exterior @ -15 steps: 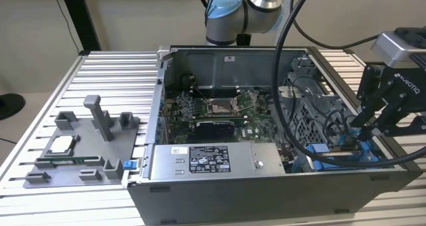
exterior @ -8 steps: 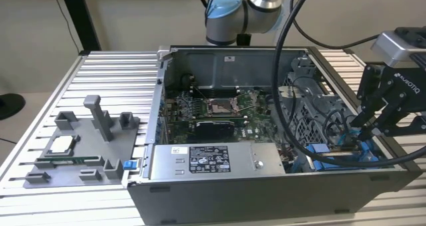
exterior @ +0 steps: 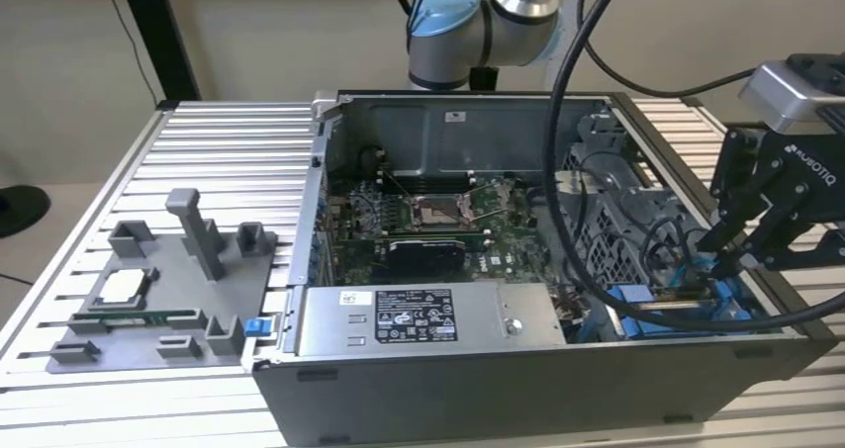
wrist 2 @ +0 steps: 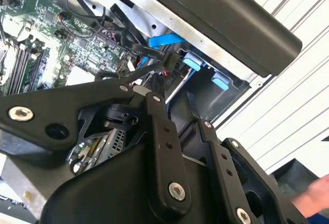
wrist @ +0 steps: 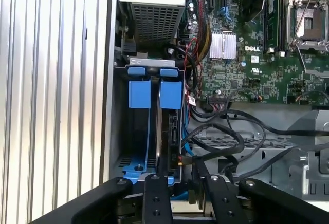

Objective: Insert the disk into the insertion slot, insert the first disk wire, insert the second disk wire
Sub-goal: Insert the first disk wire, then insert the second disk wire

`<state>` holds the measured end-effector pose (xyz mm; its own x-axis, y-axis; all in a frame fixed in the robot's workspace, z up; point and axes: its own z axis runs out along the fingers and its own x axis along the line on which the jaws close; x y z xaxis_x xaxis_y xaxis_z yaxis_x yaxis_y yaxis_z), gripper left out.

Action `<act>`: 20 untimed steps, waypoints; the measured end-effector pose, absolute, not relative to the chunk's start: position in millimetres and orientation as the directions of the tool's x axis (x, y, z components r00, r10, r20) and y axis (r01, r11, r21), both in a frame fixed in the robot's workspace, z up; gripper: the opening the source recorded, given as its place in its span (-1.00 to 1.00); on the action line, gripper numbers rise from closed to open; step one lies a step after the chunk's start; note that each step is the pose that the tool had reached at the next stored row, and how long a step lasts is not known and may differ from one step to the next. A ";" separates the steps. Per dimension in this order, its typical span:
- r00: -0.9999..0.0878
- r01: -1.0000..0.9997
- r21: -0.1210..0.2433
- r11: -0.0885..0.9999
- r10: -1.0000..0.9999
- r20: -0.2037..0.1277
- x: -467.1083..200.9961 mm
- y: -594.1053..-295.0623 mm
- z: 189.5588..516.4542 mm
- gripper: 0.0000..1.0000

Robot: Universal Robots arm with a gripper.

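Hovering claw [exterior: 730,256] at insertion slot [wrist: 139,131] | grip unclear | case [exterior: 528,394] on slatted metal table [exterior: 225,141] | beige wall [exterior: 264,33] behind

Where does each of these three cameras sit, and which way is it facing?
Exterior view: off the arm, looking down into the open computer case; the arm and gripper show.
First wrist view: on the arm, looking straight down on the insertion slot and motherboard; the gripper shows.
Second wrist view: on the arm, looking slantwise past the gripper into the case.
Both wrist views share the slot's blue tabs, the motherboard and the gripper.
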<state>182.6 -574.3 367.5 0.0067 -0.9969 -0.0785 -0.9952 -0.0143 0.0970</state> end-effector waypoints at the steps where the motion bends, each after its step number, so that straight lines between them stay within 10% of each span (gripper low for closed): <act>1: 0.007 -0.995 0.098 -0.014 -0.997 -0.079 184.7 -574.0 367.5 1.00; 20: 0.079 -0.986 0.140 -0.090 -0.993 -0.087 205.4 -569.8 369.7 1.00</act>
<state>205.4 -569.8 369.7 0.0787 -0.9931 -0.0870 -0.9860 -0.0904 0.1403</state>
